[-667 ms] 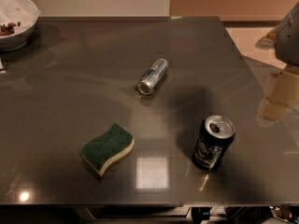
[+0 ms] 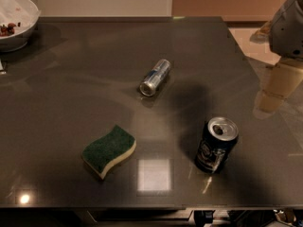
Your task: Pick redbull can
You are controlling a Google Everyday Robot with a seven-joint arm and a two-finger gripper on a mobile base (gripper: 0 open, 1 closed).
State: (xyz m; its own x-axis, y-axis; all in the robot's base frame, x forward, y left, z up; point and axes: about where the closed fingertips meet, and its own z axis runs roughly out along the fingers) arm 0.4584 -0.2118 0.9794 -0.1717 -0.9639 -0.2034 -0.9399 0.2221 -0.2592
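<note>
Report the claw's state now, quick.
Claw: open. It hangs at the right edge of the table, apart from the redbull can lying on its side.

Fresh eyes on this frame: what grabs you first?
The redbull can lying on its side in the middle of the table, and the wider dark can standing upright, front right. A green sponge sits front left; the end effector hangs at the right edge, clear of both cans.

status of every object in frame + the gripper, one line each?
Slim silver-and-blue redbull can: lying on its side, not held.
Wider dark navy can: upright, top looks opened.
Green-and-yellow sponge: lying flat, green side up.
White bowl: upright, far left corner, some food inside.
Gripper: at right edge, apart from both cans, holding nothing.
</note>
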